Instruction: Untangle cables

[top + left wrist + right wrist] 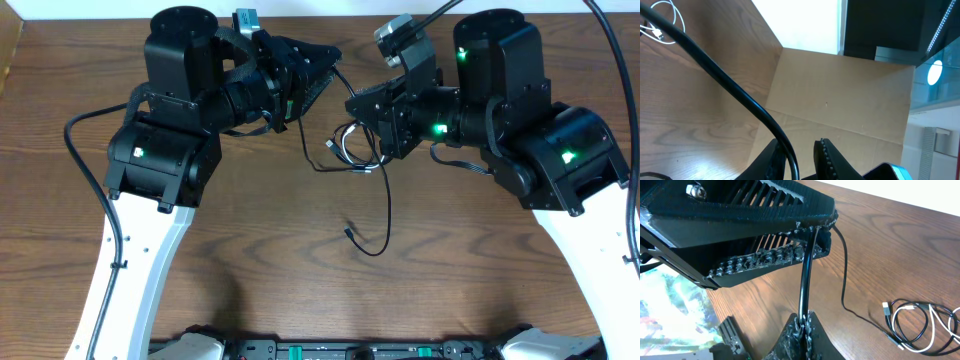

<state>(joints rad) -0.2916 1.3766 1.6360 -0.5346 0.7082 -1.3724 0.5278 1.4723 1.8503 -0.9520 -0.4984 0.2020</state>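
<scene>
A black cable point(805, 275) is stretched taut between my two grippers above the table. My right gripper point(804, 322) is shut on its lower part. In the overhead view, the right gripper point(352, 103) sits just above the small coil point(350, 145) of black and white cables. The left gripper point(797, 143) has the same cable point(740, 95) running between its jaws against one finger, with a gap left on the other side. A white cable point(935, 330) loops inside the coil point(920, 325). One loose black strand point(385, 200) trails toward me to a plug end point(348, 232).
The wooden table point(300, 280) carries both arm bases. A tan cardboard sheet point(840, 100) lies past the table's far left edge. Thick black arm cables point(85, 170) hang at the left and right sides.
</scene>
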